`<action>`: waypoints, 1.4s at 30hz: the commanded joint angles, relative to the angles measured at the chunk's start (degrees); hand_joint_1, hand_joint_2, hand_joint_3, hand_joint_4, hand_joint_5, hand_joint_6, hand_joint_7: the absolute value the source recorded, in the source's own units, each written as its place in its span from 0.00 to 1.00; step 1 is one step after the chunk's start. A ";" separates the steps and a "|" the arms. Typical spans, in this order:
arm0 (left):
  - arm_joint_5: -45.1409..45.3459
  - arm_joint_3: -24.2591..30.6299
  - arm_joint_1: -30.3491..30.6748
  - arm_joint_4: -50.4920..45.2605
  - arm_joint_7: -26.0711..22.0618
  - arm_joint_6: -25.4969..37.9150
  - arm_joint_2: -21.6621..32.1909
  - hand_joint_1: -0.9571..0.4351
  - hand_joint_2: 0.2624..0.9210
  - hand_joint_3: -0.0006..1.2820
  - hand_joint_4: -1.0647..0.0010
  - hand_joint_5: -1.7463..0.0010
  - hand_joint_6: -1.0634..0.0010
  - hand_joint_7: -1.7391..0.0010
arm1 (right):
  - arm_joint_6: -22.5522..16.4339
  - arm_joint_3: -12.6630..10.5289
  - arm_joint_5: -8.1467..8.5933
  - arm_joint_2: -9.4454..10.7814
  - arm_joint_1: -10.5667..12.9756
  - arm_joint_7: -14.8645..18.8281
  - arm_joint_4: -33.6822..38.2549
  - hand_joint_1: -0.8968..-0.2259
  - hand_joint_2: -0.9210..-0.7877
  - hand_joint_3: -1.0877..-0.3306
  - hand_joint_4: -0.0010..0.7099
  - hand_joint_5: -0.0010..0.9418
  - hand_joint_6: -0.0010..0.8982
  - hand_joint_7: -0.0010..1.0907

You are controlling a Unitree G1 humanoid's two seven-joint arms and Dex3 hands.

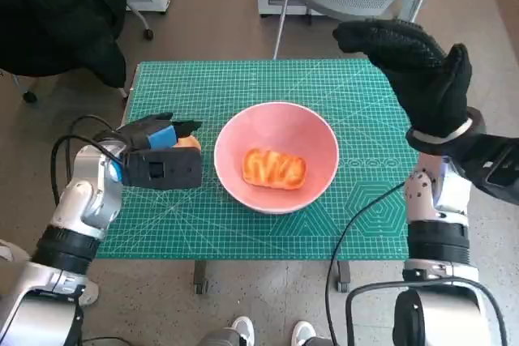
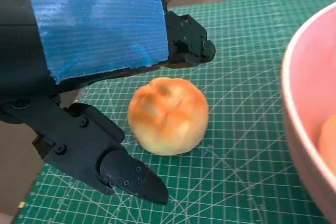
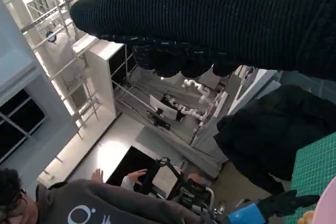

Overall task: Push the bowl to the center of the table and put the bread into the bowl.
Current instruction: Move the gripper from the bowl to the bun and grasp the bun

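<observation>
Left hand (image 1: 154,145): low over the green mat (image 1: 349,87) near the desk's left edge, fingers (image 2: 113,169) spread either side of a round bread roll (image 2: 168,115), not touching it; holds nothing. Roll: resting on the mat, just beside the bowl. Pink bowl (image 1: 320,131): about mid-desk, containing a twisted bread piece (image 1: 274,168). Right hand (image 1: 422,70): raised well above the desk's right side, fingers extended, empty. Person (image 3: 79,205): seated in the background, in the right wrist view.
</observation>
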 commanded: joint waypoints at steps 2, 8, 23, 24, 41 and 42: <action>1.47 -1.13 0.10 -0.45 0.85 0.65 -0.37 0.50 0.65 0.00 0.90 0.99 0.71 0.99 | 0.80 0.53 -0.96 -0.60 1.09 -0.05 -0.20 0.25 0.00 0.29 0.47 0.00 0.46 0.00; 2.05 -2.05 -0.43 1.91 1.74 0.52 -1.34 0.55 0.65 0.00 0.88 0.99 0.68 0.99 | 1.44 0.65 -0.61 -0.57 1.33 0.15 -0.84 0.25 0.00 0.29 0.47 0.00 0.46 0.01; 2.85 -4.36 -3.85 10.62 5.67 -2.40 -2.85 0.61 0.70 0.01 0.81 0.99 0.62 0.99 | 2.70 0.68 -0.28 -0.73 2.25 0.14 -2.76 0.24 0.00 0.28 0.47 0.00 0.46 0.01; 3.01 -4.52 -4.15 11.20 5.93 -2.52 -2.99 0.61 0.70 0.01 0.81 0.99 0.62 0.99 | 2.78 0.67 -0.25 -0.75 2.30 0.16 -2.88 0.24 0.00 0.28 0.47 0.00 0.46 0.01; 7.64 -7.33 -5.00 17.88 18.20 -3.04 -4.42 0.68 0.98 0.09 0.37 0.37 0.46 0.38 | 2.96 0.71 -0.20 -0.80 2.82 -0.15 -3.71 0.26 0.00 0.28 0.47 0.00 0.47 0.01; 7.72 -7.41 -5.04 18.16 18.57 -3.02 -4.46 0.69 0.98 0.09 0.38 0.34 0.46 0.38 | 2.99 0.71 -0.20 -0.81 2.83 -0.17 -3.73 0.26 0.00 0.28 0.47 0.00 0.47 0.01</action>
